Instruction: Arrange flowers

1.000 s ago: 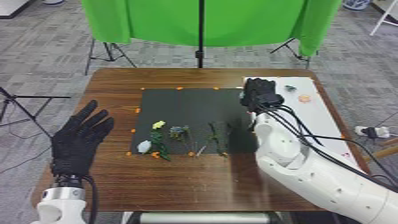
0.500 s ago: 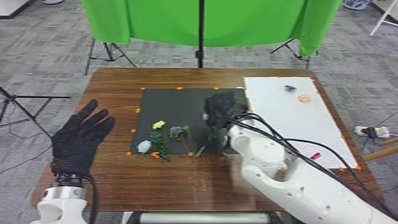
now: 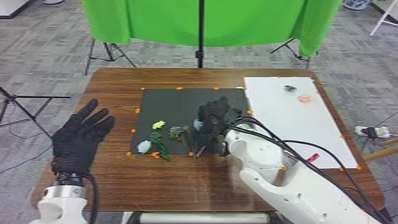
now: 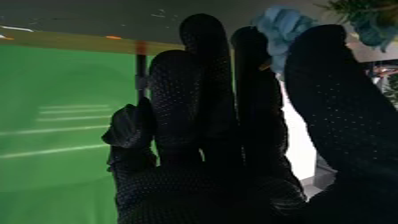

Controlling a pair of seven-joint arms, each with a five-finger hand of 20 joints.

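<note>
Spreading straight fingers apart: left hand [image 3: 78, 142]. Right of it, on black mat [image 3: 169, 106]: white flower [image 3: 144, 146], yellow flower [image 3: 158, 124] farther forward, then blue-grey flower [image 3: 176, 131]. Light blue flower [image 3: 198, 124] just left of right hand [image 3: 213, 116]; in right wrist view, bloom at gap between thumb and straight fingers, thumb apart from them; cannot tell if hand touches it. Right of right hand: white sheet [image 3: 282, 117] bearing dark flower [image 3: 290, 88] and pale orange flower [image 3: 305, 98]; pink-red item [image 3: 313, 157] beside right forearm.
</note>
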